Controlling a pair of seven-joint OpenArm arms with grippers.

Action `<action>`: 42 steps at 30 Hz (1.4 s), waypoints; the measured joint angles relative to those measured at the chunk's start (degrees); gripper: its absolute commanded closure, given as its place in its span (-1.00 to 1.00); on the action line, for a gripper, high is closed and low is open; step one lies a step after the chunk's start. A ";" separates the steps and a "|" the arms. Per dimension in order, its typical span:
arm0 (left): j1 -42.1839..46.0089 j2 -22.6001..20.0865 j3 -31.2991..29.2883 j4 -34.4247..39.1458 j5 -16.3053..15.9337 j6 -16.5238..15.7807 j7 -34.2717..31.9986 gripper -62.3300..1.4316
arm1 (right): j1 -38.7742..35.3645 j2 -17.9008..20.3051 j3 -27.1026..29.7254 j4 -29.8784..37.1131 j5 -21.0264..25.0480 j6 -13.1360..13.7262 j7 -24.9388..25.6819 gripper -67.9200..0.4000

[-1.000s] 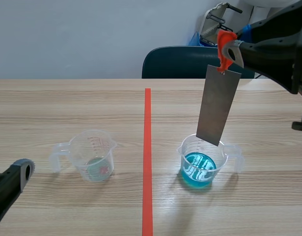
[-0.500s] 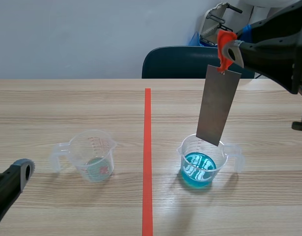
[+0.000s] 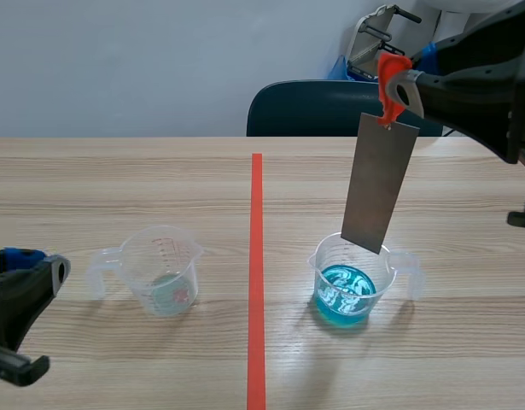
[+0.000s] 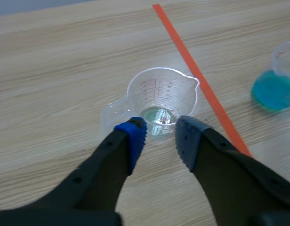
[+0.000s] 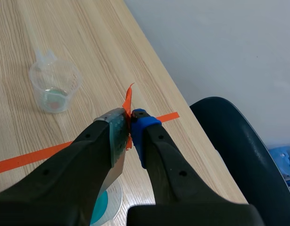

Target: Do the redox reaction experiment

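With right gripper (image 5: 130, 125) pinched shut on the orange tab (image 3: 388, 81), lower the metal strip (image 3: 380, 184), hanging above the right cup (image 3: 318, 258) of blue liquid, straight down, clear of the rim. Leave left gripper (image 4: 160, 134) part-open, empty, by the left clear cup (image 4: 135, 89).

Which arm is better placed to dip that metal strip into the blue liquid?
Right. The right gripper is shut on the orange tab of the strip, which hangs just over the blue cup. The left gripper is only slightly open by the clear cup, across the tape line.
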 measured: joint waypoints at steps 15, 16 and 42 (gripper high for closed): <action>-32.63 -0.74 29.31 -24.37 4.72 0.02 -7.41 0.87 | 0.00 -0.02 0.00 0.00 0.00 0.00 0.00 0.96; -34.56 -0.76 31.17 -25.62 4.72 0.00 -7.87 0.87 | 0.00 -0.02 0.00 0.00 0.00 0.00 0.00 0.96; -54.47 8.90 50.40 -47.15 7.34 0.15 -13.79 0.87 | 0.00 -0.02 0.00 0.00 0.00 0.00 0.00 0.96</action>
